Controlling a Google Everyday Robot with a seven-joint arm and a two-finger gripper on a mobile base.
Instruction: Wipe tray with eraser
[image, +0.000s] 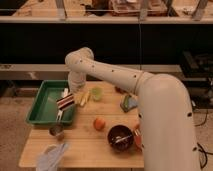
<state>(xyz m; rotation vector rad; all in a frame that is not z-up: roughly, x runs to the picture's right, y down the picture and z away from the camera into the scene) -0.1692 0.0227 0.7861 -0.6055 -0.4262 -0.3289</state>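
Observation:
The green tray (42, 106) lies at the table's left rear. The striped eraser (65, 101) hangs over the tray's right side, well above its floor. My gripper (71, 95) reaches down from the white arm and is shut on the eraser. A white long-handled utensil (60, 113) lies in the tray, partly under the eraser.
Right of the tray are a yellow object (83, 98), a green cup (96, 93) and a blue-green wedge (128, 103). An orange fruit (99, 123), a dark bowl (120, 138), a metal cup (56, 131) and a pale cloth (52, 155) sit nearer the front.

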